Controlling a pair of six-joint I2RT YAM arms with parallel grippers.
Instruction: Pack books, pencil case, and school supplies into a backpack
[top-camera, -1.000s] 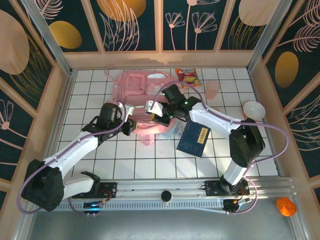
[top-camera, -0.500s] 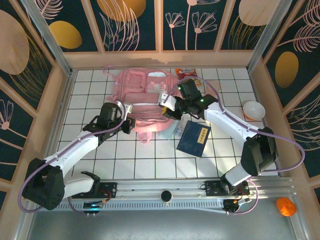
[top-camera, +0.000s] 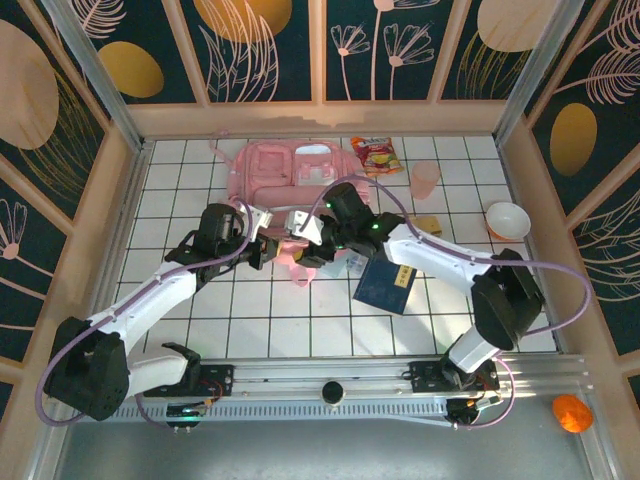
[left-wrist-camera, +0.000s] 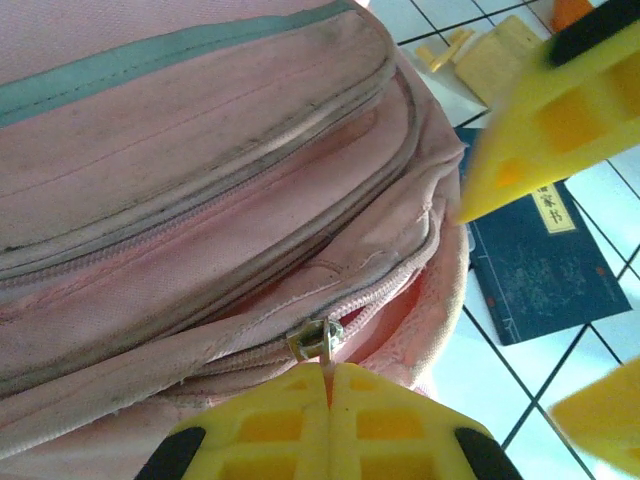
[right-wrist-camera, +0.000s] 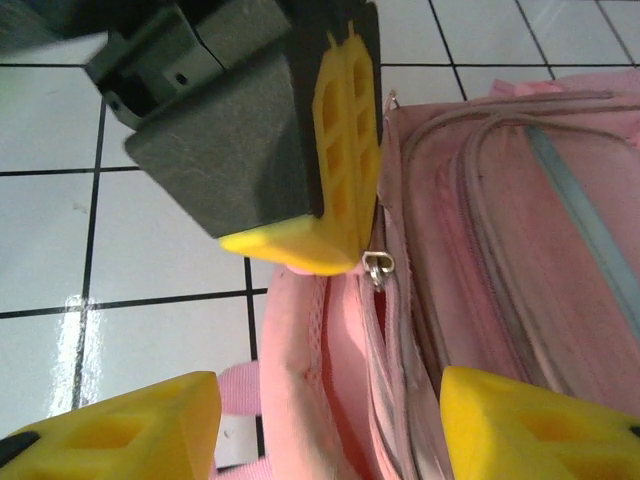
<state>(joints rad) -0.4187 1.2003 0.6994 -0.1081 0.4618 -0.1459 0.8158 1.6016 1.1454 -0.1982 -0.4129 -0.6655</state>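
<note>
The pink backpack lies flat at the back of the table. My left gripper is shut on the zipper pull of its main zip at the near edge, and the zip gapes a little beside it. My right gripper stands open astride that same edge, with its fingers either side and nothing held. The navy book lies right of the backpack. The pale blue-green pencil case peeks out under the right arm. The small pale yellow block sits further right.
A red-orange snack packet and a pink cup stand at the back right. A white bowl is near the right wall. Wooden walls close in the white tiled table on three sides.
My right gripper has opened and swung back left onto the backpack's near edge, beside the left gripper. The left gripper kept its hold on the zipper pull.
</note>
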